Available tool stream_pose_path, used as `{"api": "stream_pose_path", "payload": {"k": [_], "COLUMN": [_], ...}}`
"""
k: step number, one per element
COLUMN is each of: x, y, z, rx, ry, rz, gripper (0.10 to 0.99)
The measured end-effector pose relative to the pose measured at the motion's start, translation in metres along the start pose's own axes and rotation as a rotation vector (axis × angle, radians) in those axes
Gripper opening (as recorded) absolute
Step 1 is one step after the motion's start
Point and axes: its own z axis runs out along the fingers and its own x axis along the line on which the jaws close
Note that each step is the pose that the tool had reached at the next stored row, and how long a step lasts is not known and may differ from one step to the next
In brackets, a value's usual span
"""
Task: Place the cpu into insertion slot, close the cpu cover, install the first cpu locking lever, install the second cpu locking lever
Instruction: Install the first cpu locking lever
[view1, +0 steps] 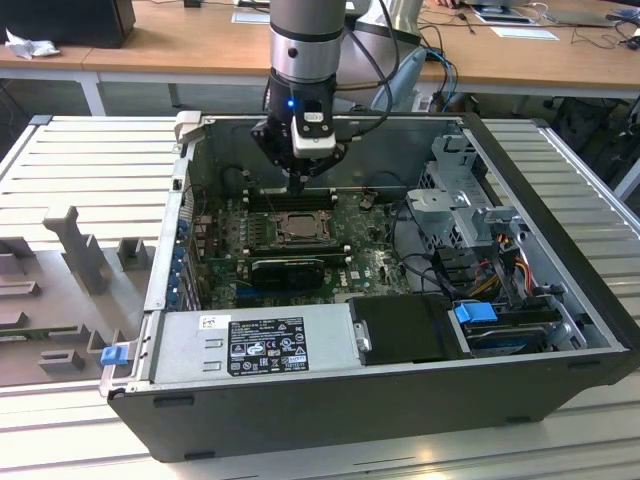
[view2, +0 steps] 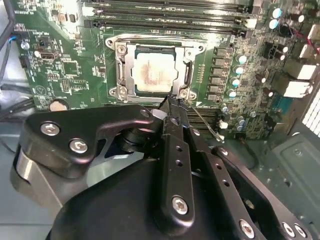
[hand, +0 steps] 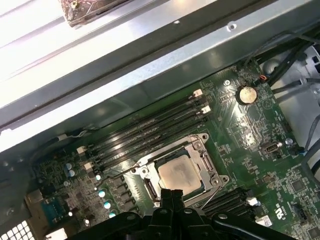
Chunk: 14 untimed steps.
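My gripper (view2: 172, 106) has its two fingers pressed together with nothing visible between them. The tips hang just over the near corner of the socket, and I cannot tell whether they touch it. Just beside them a thin wire locking lever (view2: 205, 122) slants away from that corner over the board, apparently not hooked down. I judge it springy and slick, best taken near its free end. Beyond my tips the cpu (view2: 155, 72) lies flat in the insertion slot (view2: 155, 41), its pale metal top showing a faint smudge. The cpu cover (view2: 125, 70) seems to lie down around it, so that only the top shows through the window. I take the chip for light and stiff, smooth on top and delicate underneath, to be held only by its edges. The cover looks like thin, rigid sheet metal, hinged at one side. The green motherboard (view2: 65, 75) around the socket is crowded with small parts, with long black memory slots (view2: 165, 17) just past the socket. I would not lean on any of it. In the exterior view the computer case (view1: 560, 230) lies open on a ribbed grey table (view1: 90, 150), with its power supply (view1: 260, 345) at the front. Grey fixture blocks (view1: 85, 250) stand at the exterior view's left, and wooden desks (view1: 180, 50) run along the back.
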Motion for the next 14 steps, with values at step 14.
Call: {"api": "stream_pose_path", "payload": {"k": [14], "x": [0.0], "y": [0.0], "z": [0.0], "rx": [0.008], "ry": [0.0073], "rz": [-0.273], "gripper": [0.106]}}
